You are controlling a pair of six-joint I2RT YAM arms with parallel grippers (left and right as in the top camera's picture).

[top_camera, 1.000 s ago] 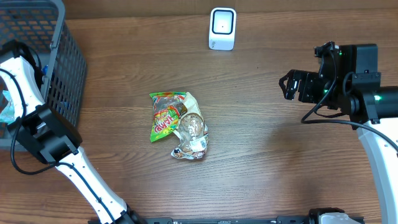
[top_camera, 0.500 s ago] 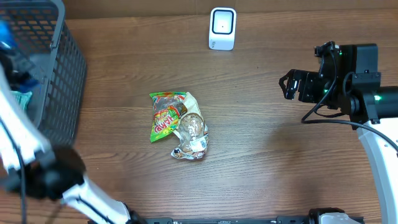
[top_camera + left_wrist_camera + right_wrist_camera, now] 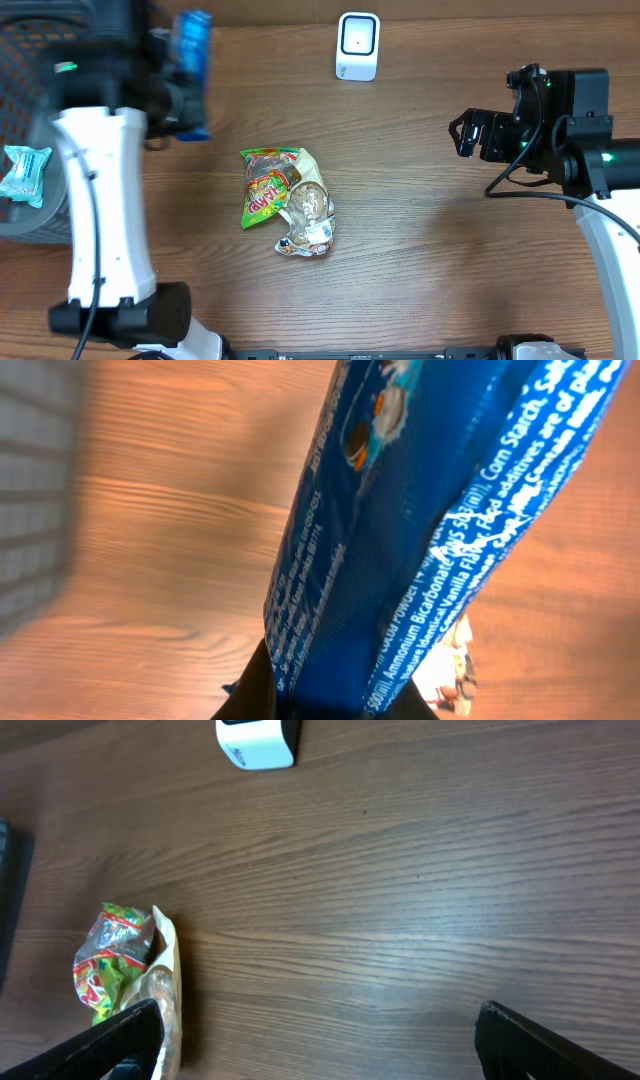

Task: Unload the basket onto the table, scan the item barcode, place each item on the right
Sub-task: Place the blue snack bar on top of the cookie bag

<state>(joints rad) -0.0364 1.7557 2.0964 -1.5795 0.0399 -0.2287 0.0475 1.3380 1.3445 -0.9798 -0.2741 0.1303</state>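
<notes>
the left claw (image 3: pixel 185 100) grips the blue packet (image 3: pixel 193 45) in the air beside the basket (image 3: pixel 25 50), well apart from the scanner (image 3: pixel 358 45), so showing its barcode is not yet done, while the right claw (image 3: pixel 468 135) hangs open.

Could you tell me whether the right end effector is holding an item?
No, the right end effector stands wide open, with only the table visible in its gap.

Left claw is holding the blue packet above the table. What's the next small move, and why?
Probably carry the blue packet right, down to the other packets on the table. The left claw is shut on it, but it hangs left of them, and the wrist view shows only ingredient text, no barcode, so it may need turning.
</notes>
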